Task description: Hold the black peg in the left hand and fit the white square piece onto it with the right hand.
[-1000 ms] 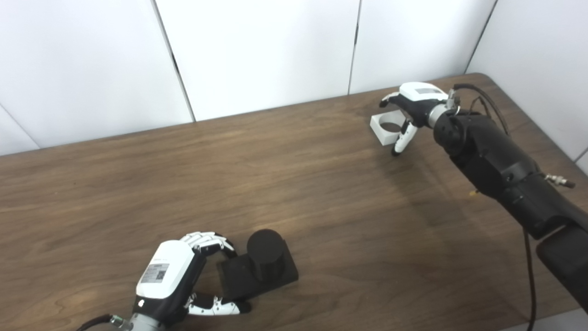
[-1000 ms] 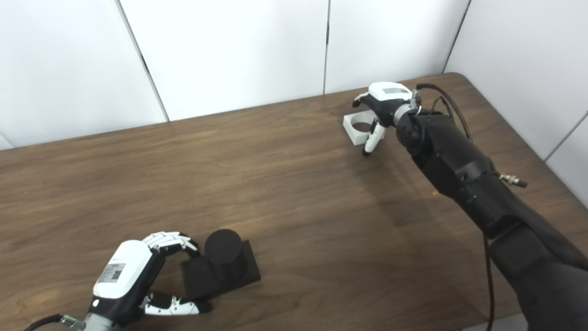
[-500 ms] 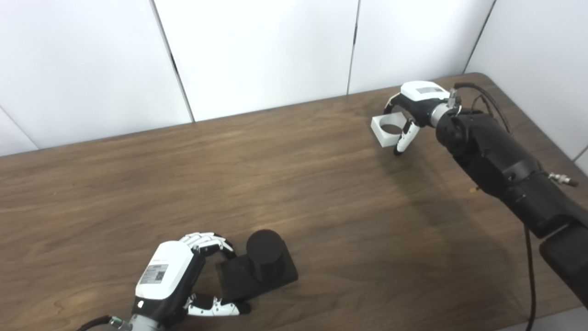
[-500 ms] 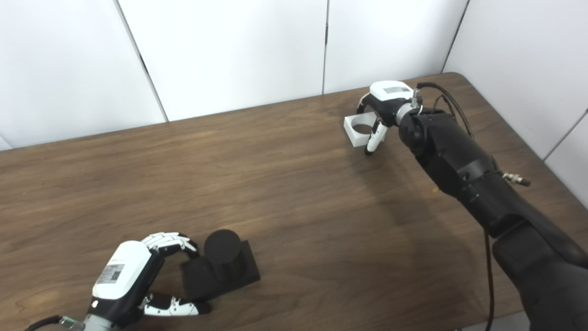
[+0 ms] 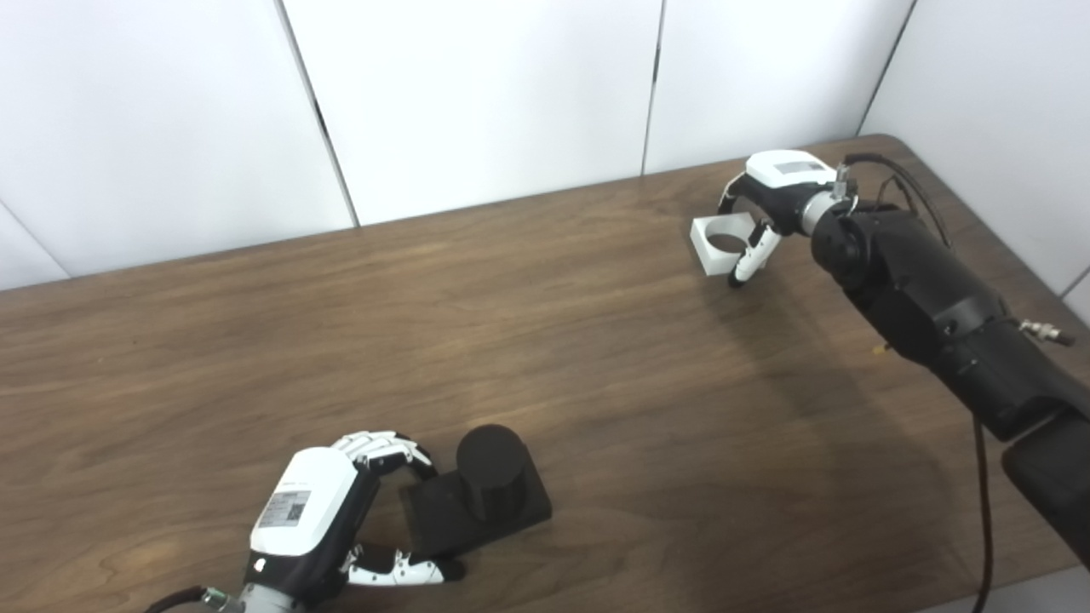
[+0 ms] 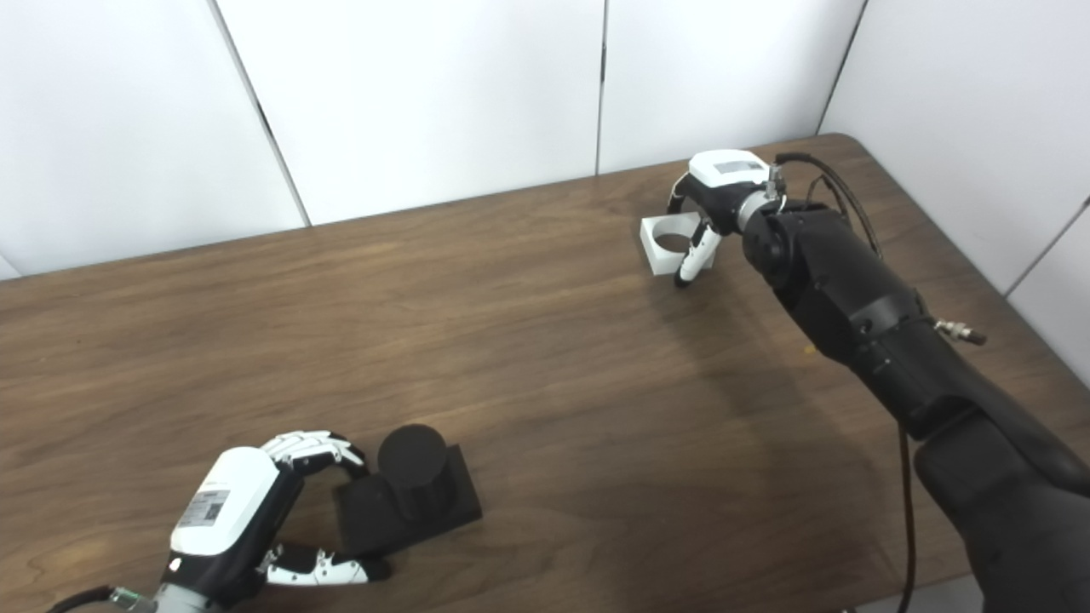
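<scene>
So the right hand (image 5: 762, 209) is pinching the square (image 5: 719, 243) way over at the far right, well apart from the peg (image 5: 487, 472) the left hand (image 5: 328, 519) cups near-left.

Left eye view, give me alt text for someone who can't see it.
A robot's right hand closes around a white square piece with a round hole, at the far right of a brown wooden table. Near the front left, its left hand grips the flat base of an upright black peg. White wall panels stand behind.
</scene>
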`<action>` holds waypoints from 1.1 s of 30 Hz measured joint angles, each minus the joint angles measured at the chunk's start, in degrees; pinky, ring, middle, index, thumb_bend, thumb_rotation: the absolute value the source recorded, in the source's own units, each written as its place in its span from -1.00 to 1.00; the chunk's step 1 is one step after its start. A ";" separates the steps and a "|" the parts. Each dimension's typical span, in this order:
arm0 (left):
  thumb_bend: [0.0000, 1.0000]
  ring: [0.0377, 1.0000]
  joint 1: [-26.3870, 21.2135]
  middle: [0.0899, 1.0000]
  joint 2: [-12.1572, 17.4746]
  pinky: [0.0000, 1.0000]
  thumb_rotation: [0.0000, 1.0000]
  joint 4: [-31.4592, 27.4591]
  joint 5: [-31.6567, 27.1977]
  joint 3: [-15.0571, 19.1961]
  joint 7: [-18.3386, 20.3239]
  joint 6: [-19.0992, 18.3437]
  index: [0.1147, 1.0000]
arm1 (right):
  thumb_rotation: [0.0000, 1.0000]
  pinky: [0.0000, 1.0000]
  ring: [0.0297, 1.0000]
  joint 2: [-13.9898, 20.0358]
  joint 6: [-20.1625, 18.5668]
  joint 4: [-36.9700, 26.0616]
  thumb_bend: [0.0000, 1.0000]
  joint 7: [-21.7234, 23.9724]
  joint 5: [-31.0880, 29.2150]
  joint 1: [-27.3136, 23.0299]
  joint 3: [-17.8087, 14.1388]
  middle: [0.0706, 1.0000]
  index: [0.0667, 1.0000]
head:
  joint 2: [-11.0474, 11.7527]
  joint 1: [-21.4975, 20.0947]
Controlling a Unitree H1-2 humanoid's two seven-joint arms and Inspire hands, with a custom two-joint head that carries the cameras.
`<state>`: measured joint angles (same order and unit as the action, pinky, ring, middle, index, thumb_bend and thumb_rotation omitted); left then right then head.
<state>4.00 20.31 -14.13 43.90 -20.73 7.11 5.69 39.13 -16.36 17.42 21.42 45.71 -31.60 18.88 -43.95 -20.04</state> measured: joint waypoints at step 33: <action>0.04 0.55 0.29 0.37 -1.55 0.63 -0.91 -0.63 1.24 -0.12 0.87 -1.05 -0.16 | -0.74 0.73 0.71 2.09 3.53 -30.37 0.04 10.29 -1.25 4.97 -0.63 0.46 -0.10 | -0.97 4.92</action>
<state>4.30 18.76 -14.76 45.14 -20.84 7.98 4.64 41.22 -12.83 -12.95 31.72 44.45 -26.63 18.25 -44.91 -15.12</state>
